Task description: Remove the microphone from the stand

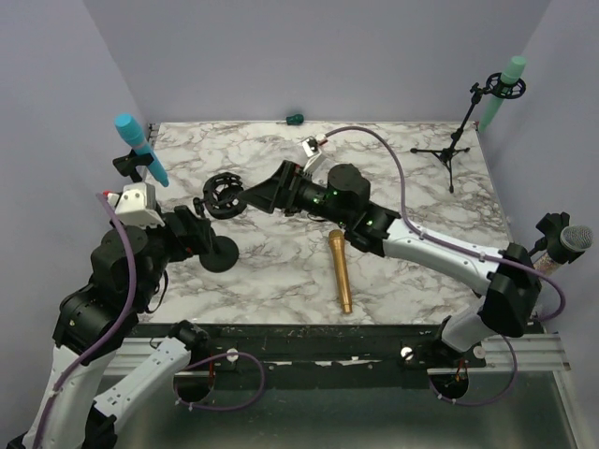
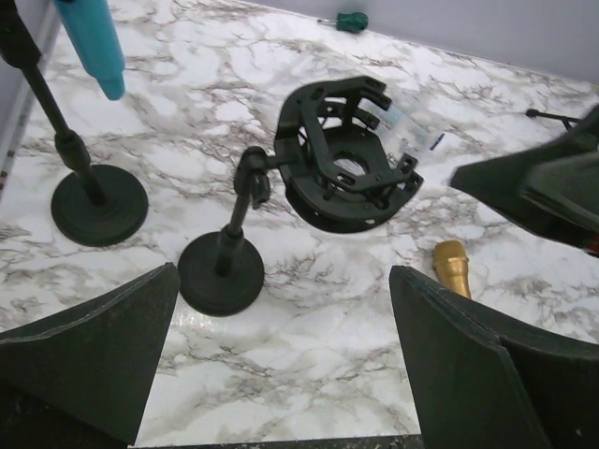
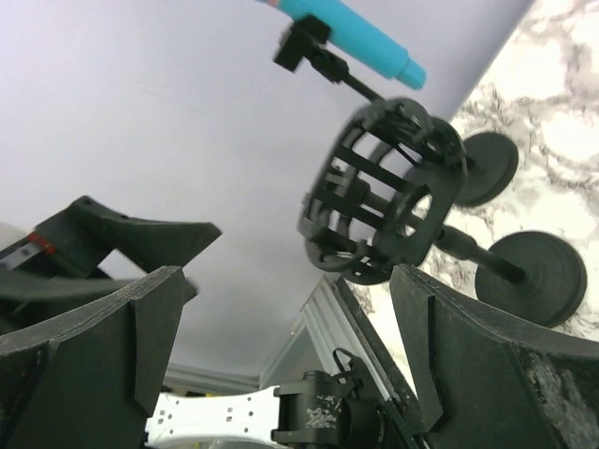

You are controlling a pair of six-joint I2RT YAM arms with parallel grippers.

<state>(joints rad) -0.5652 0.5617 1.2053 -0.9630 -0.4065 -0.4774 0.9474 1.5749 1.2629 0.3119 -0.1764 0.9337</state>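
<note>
Now gold microphone (image 1: 340, 271) flat, axis near-to-far, head far, left hand (image 2: 284, 276), right hand (image 3: 287, 276) spread

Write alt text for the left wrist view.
An empty black shock mount on a short round-based stand fills the centre of a marble table. A gold microphone lies to its right; the wrist's open fingers frame the bottom.

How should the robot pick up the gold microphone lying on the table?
Take the slim gold metal microphone around the middle of its shaft, coming straight down from above and closing the pincer across its width. It lies flat on the white marble table, with bare tabletop along both long sides there, so that is probably the easiest hold.
</note>
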